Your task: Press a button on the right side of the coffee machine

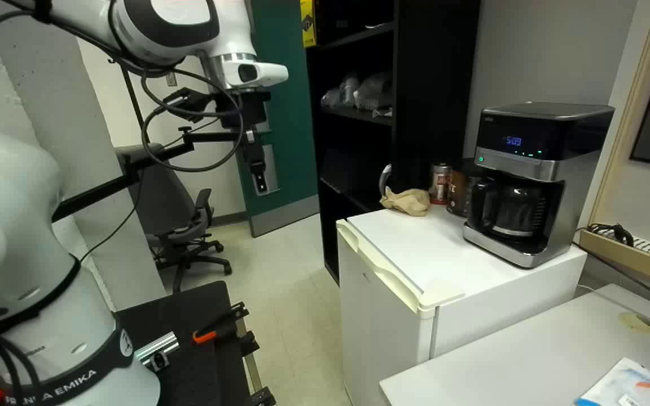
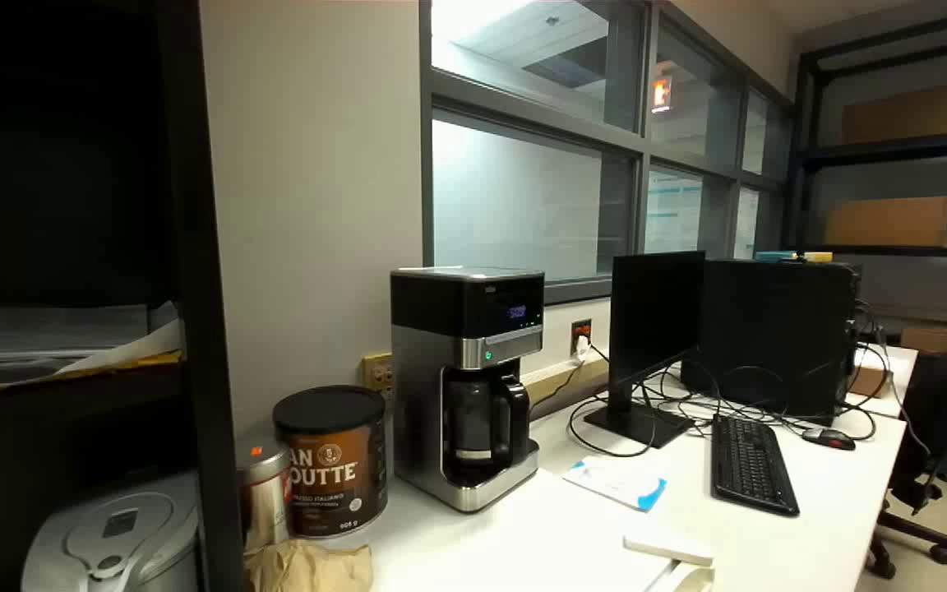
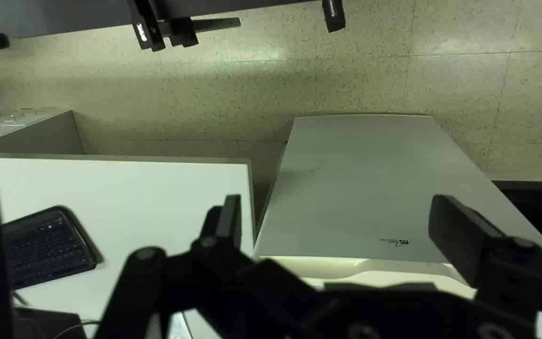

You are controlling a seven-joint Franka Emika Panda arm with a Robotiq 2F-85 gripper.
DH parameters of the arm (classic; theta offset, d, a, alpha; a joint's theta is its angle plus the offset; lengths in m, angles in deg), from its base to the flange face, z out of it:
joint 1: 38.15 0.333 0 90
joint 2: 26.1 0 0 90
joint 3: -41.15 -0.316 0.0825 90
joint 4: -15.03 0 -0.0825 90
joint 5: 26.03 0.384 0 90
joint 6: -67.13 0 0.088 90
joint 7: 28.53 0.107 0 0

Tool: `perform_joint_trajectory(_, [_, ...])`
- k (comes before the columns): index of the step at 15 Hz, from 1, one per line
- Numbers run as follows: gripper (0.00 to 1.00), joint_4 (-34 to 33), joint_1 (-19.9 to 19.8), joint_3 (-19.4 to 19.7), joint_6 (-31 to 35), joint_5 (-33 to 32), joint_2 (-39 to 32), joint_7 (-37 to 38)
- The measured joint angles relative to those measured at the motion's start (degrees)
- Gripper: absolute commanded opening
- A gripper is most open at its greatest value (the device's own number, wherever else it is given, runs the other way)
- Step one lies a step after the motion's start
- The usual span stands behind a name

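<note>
Plainly, the coffee machine stands upright, its long axis vertical, on the white mini fridge, whose top serves as tabletop; its lit front panel faces out past the fridge's front edge, towards the arm. The jaws, spread with nothing held between them, point down in front of the fridge, well apart from the machine, so the press probably needs a forward reach and a shift towards the desk. The carafe sits just under the panel, while the brown paper bag and coffee can sit on the side of the black bookcase, seemingly off that path
</note>
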Motion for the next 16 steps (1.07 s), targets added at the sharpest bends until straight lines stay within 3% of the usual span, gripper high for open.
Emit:
perform_joint_trajectory(9, [1.0,-0.09,-0.01,0.2,-0.06,-1.0,-0.1,-0.34])
perform_joint_trajectory(12, [1.0,-0.71,-0.92,0.67,0.09,-6.81,-0.89,-1.5])
perform_joint_trajectory(16, [1.0,-2.02,-4.57,1.12,2.55,-19.62,-3.66,-4.79])
